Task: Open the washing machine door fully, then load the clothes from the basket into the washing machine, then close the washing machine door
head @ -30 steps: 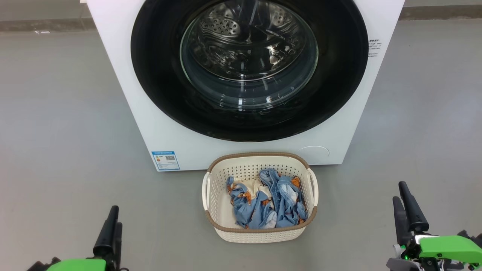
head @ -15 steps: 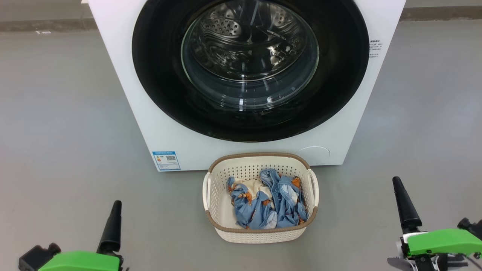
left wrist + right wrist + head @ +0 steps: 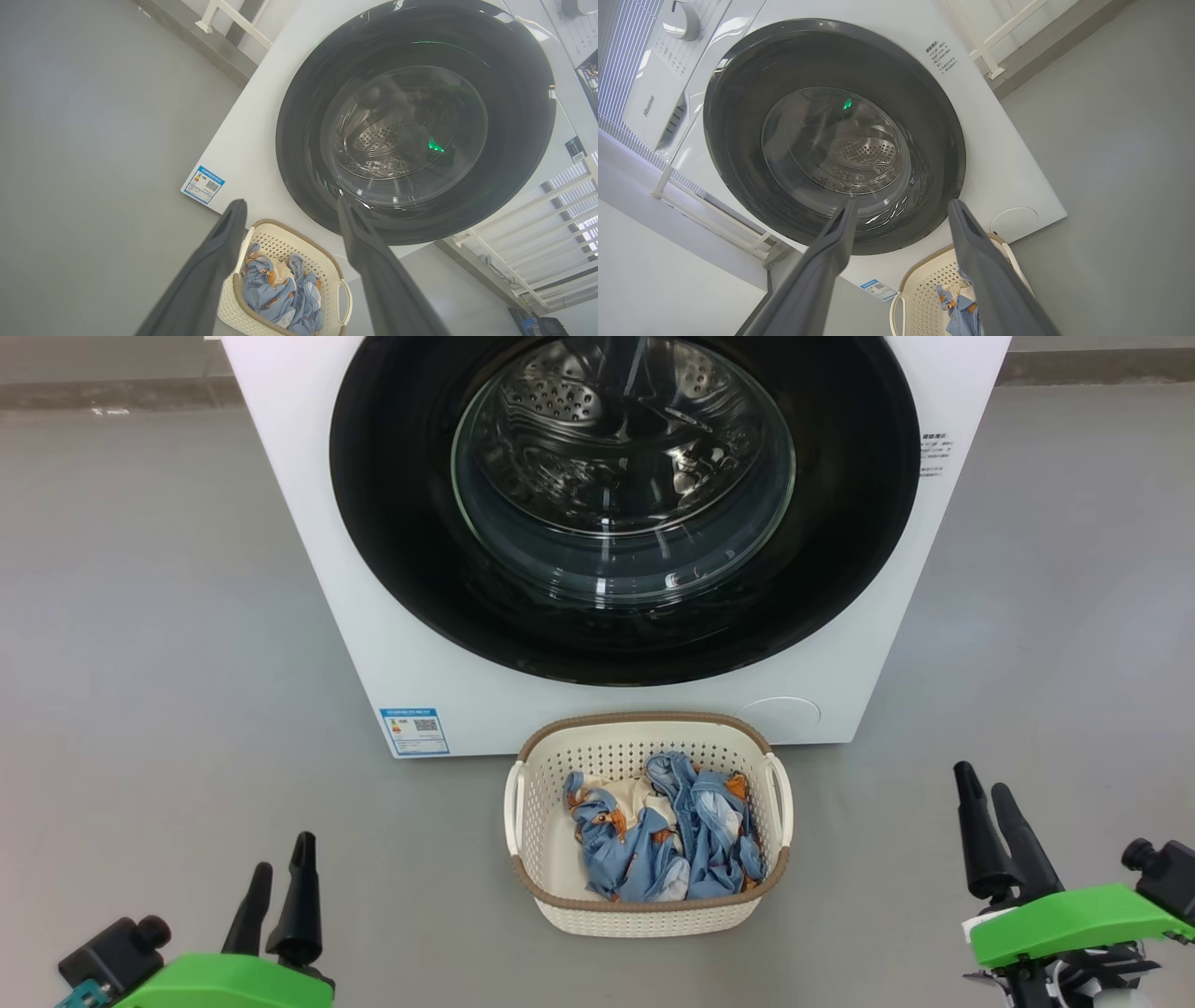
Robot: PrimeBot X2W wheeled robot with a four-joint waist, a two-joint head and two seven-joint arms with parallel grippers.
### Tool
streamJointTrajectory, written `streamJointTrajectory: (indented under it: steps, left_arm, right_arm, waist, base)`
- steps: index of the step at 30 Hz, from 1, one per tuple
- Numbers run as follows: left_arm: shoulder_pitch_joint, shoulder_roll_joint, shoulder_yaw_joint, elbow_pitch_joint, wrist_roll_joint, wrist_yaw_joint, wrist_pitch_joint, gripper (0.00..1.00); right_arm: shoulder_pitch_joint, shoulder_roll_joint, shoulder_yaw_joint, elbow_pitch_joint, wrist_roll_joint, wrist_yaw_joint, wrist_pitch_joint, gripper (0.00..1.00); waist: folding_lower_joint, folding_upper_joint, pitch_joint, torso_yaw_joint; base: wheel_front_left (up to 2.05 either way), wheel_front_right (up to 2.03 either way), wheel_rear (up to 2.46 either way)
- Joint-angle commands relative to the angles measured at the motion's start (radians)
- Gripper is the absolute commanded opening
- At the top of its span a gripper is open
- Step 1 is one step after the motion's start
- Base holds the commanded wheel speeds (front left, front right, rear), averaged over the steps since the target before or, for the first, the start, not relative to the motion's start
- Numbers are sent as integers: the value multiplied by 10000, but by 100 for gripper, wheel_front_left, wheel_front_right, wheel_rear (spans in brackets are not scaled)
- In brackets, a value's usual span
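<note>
At twelve o'clock in the head view, the washing machine (image 3: 308, 523) stands on the grey floor (image 3: 140, 663) with its white front facing the camera. The washing machine door (image 3: 392, 523) is shut flat against that front. Its wide black rim rings a clear glass bowl (image 3: 624, 569), and the perforated steel drum (image 3: 560, 401) shows through the glass. A blue label sticker (image 3: 415, 731) sits at the front's seven o'clock corner and a round white cover (image 3: 780, 712) at its five o'clock corner.

At six o'clock of the machine, the basket (image 3: 644, 733) rests on the floor close to the machine's foot; whether the two touch cannot be told. The clothes (image 3: 653, 840) lie heaped inside it, light blue fabric with orange-brown prints, and a cream piece (image 3: 635, 795) shows at about eleven o'clock of the heap.

The left tool (image 3: 282, 854) hangs at eight o'clock of the basket, well apart from it. Its two dark fingers (image 3: 299, 896) are parted and hold nothing; the left wrist view shows a wide gap between them. The right tool (image 3: 981, 779) hangs at four o'clock of the basket, also well apart, its fingers likewise spread and empty. Both tools point toward twelve o'clock, at the machine. Neither touches the door, the basket or the clothes.
</note>
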Motion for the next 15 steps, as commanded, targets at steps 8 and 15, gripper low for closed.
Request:
streamJointTrajectory:
  steps: [8, 15]
  left_arm:
    - [-622, 75, 224, -161, 1504, -18, -352, 100]
    - [-720, 33, 269, -56, 2200, -45, -559, 100]
  right_arm:
    - [-545, -44, 380, -400, -1466, 66, -343, 100]
    - [-599, -55, 534, -367, -2380, 71, -548, 100]
  waist:
    - [0, 0, 13, 2]
    - [0, 0, -11, 16]
  base:
    - [0, 0, 0]
    - [0, 0, 0]
